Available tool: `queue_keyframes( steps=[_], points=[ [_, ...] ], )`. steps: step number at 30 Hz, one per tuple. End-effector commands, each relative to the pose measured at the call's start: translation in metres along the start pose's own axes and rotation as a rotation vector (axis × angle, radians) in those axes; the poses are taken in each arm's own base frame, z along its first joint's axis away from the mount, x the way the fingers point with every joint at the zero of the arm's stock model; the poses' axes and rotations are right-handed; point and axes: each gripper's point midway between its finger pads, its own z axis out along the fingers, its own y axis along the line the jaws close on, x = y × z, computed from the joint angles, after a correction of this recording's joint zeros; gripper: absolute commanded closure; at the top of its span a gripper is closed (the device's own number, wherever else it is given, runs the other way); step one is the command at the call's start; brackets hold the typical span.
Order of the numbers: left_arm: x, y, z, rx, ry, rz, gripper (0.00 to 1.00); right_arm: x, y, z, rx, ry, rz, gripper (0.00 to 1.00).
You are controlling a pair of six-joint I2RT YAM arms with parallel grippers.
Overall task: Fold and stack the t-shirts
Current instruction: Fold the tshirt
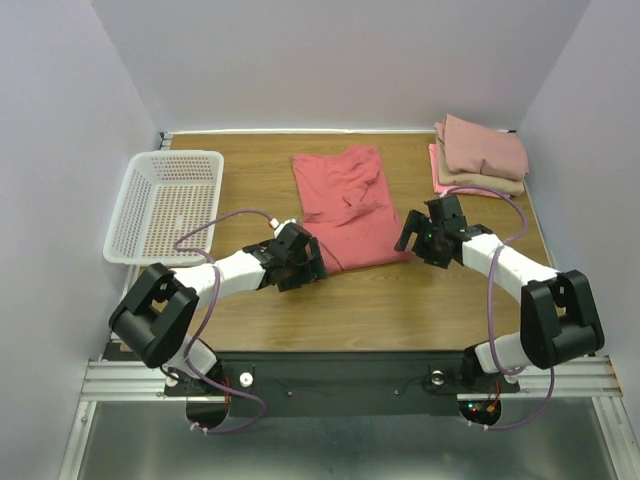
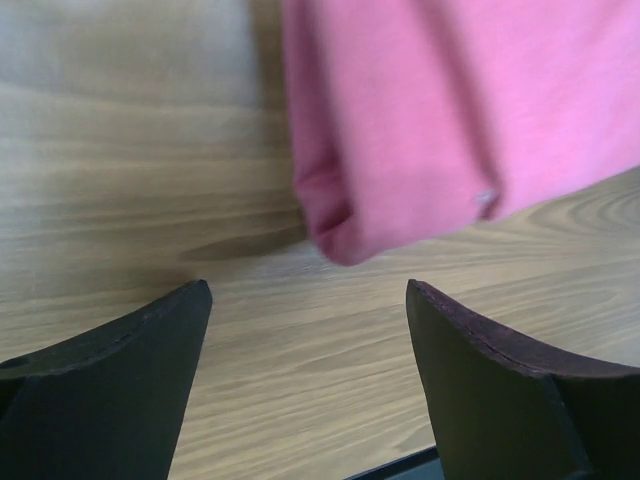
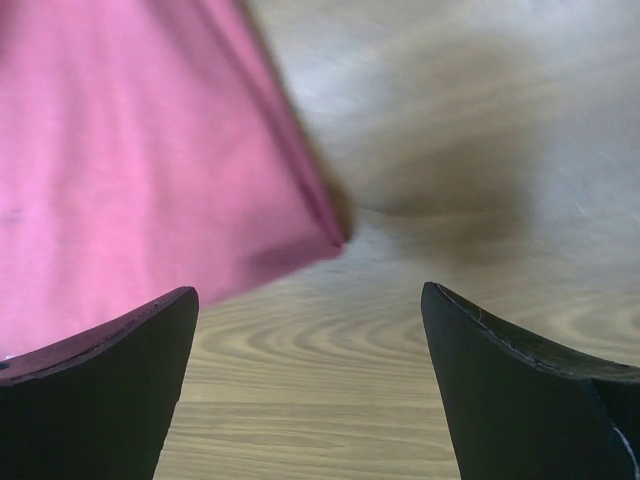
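Observation:
A coral-red t-shirt (image 1: 348, 205) lies part-folded in the middle of the table. Its near left corner shows in the left wrist view (image 2: 400, 150), its near right corner in the right wrist view (image 3: 150, 170). My left gripper (image 1: 300, 262) is open and empty just short of the near left corner (image 2: 308, 330). My right gripper (image 1: 420, 235) is open and empty just short of the near right corner (image 3: 310, 340). A stack of folded shirts (image 1: 480, 155) sits at the back right: dusty-pink on top, tan under it, bright-pink at the bottom.
A white plastic mesh basket (image 1: 165, 205) stands at the left edge of the wooden table (image 1: 400, 310). Grey walls close the table on three sides. Purple cables loop from both arms.

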Motion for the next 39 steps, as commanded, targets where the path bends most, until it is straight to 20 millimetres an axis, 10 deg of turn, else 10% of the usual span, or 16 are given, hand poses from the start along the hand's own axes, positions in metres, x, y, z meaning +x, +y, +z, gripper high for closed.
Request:
queue_keyframes(
  steps=[1, 20, 24, 27, 35, 39],
  points=[
    [0.002, -0.023, 0.008, 0.133, 0.010, -0.016, 0.17, -0.009, 0.001, -0.002, -0.088, -0.033, 0.053, 0.02],
    [-0.017, 0.000, 0.034, 0.003, -0.007, 0.043, 0.55, 0.015, -0.011, 0.023, -0.151, 0.080, 0.100, 0.23],
    [-0.020, -0.001, 0.038, -0.005, -0.005, 0.064, 0.80, 0.023, -0.006, 0.032, -0.191, 0.128, 0.109, 0.30],
    [-0.015, 0.002, 0.039, -0.008, 0.010, 0.066, 1.00, 0.031, -0.004, 0.037, -0.209, 0.167, 0.125, 0.46],
    [-0.007, 0.015, 0.021, 0.001, -0.009, 0.049, 1.00, 0.032, -0.010, 0.037, -0.186, 0.149, 0.136, 0.96],
    [0.007, 0.019, 0.010, 0.027, 0.012, 0.047, 1.00, 0.036, -0.009, 0.026, -0.209, 0.141, 0.143, 1.00]
  ],
)
